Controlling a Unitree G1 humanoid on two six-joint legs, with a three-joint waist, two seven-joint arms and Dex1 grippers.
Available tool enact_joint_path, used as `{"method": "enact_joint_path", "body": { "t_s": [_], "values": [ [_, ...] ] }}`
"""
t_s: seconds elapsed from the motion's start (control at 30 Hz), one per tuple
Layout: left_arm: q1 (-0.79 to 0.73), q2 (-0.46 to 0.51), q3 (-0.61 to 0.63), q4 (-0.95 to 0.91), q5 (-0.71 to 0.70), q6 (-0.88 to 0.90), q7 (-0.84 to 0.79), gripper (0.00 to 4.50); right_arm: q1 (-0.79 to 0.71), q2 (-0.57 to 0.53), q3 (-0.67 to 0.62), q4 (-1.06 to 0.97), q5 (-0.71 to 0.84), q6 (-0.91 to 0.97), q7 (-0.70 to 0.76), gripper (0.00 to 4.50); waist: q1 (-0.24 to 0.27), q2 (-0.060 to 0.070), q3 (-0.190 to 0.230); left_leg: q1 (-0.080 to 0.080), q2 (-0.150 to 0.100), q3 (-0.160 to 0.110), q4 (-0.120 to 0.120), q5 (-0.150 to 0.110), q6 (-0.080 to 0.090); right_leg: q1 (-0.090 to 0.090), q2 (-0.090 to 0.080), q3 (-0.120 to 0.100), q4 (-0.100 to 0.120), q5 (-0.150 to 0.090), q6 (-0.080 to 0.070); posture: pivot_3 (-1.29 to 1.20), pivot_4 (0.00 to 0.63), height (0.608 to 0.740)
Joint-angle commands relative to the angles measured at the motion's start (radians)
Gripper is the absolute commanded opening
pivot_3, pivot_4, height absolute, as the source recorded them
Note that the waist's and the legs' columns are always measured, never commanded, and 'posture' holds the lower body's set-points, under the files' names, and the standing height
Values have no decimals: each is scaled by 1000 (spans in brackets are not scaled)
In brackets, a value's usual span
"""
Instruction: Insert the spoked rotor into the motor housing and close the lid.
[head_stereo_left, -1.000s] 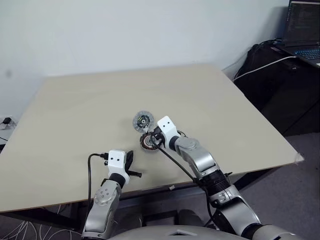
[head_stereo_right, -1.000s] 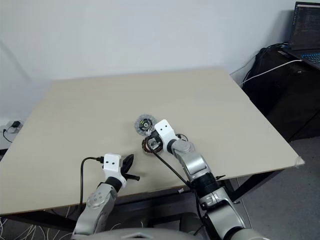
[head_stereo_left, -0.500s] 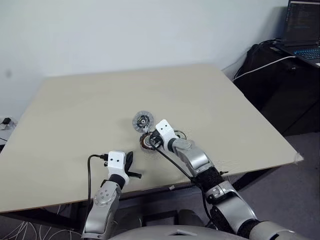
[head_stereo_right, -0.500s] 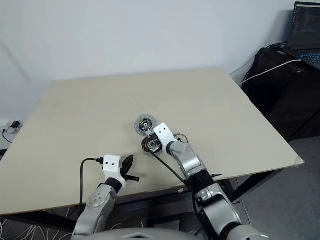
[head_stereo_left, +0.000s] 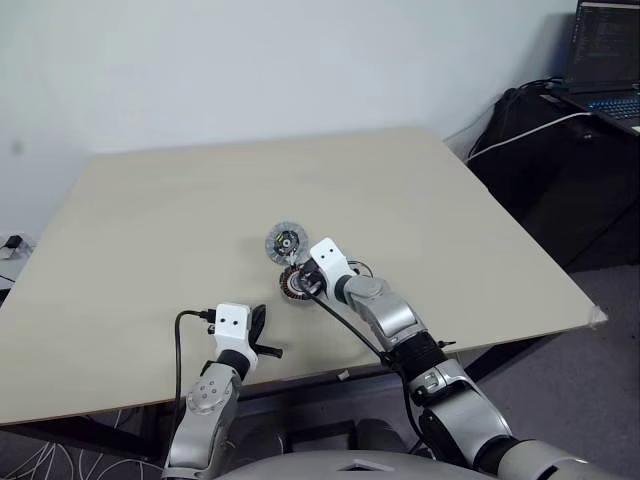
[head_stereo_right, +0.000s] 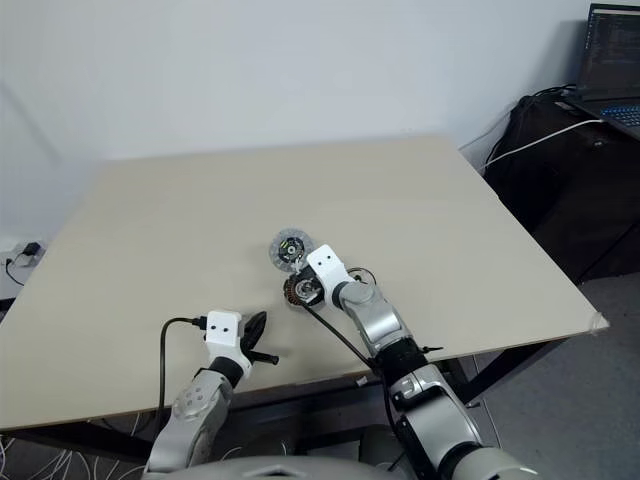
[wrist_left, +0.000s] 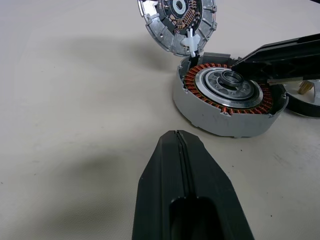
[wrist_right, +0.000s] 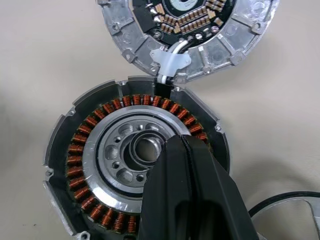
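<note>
Head cam, both eyes: on a beige table (head_stereo_left: 150, 220), the right gripper (head_stereo_left: 305, 279) hangs over the round motor housing (head_stereo_left: 293, 287), which sits near the table's front edge. The lid (head_stereo_left: 285, 242) lies flat just behind it, inner face up. The left gripper (head_stereo_left: 260, 330) is parked nearer the edge, apart from the parts, fingers pressed together and holding nothing.

Left wrist cam: the housing (wrist_left: 227, 107) is open, w/ a ring of copper coils round a silver hub. The lid (wrist_left: 177, 22) is swung back, joined to the housing by a white cable clip at the rim. The right gripper's black fingers (wrist_left: 280, 57) reach in over the hub, closed, empty. A dark ring w/ a silvery inside (wrist_left: 305, 102) lies flat on the table beside the housing; prob. the rotor, though spokes can't be made out.

Right wrist cam: closed fingers (wrist_right: 187, 190) sit over the hub's centre hole; contact can't be told. An arc of that ring (wrist_right: 280, 205) shows beside the housing.

Progress, as judged: early. The rotor appears not yet inserted, the lid not yet shut. Both steps remain.
</note>
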Motion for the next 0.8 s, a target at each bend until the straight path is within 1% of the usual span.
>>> {"method": "enact_joint_path", "body": {
  "t_s": [0.03,0.27,0.53,0.8],
  "values": [
    [-9,-1,2,-28,-4,-15,0,0,11,-6,21,-55,5,10,52,32,0,0,0,0,0,0,0,0,0,0,0,0,0,0,0,0,0,740],
    [-12,1,0,-25,-6,-13,-2,0,28,-7,28,-75,-3,20,69,32,-5,0,0,1,0,0,0,0,0,0,0,0,1,0,0,0,0,740],
    [-11,-1,2,-27,-8,-12,0,0,28,13,-6,-93,-10,-50,4,32,-6,0,0,1,0,0,0,0,-1,0,0,0,2,0,0,0,0,740],
    [-12,0,4,-25,-11,-11,-1,0,30,33,35,-103,-7,-35,50,32,-6,0,0,1,0,0,0,0,-1,0,0,0,2,0,0,0,0,740]
  ]
}}
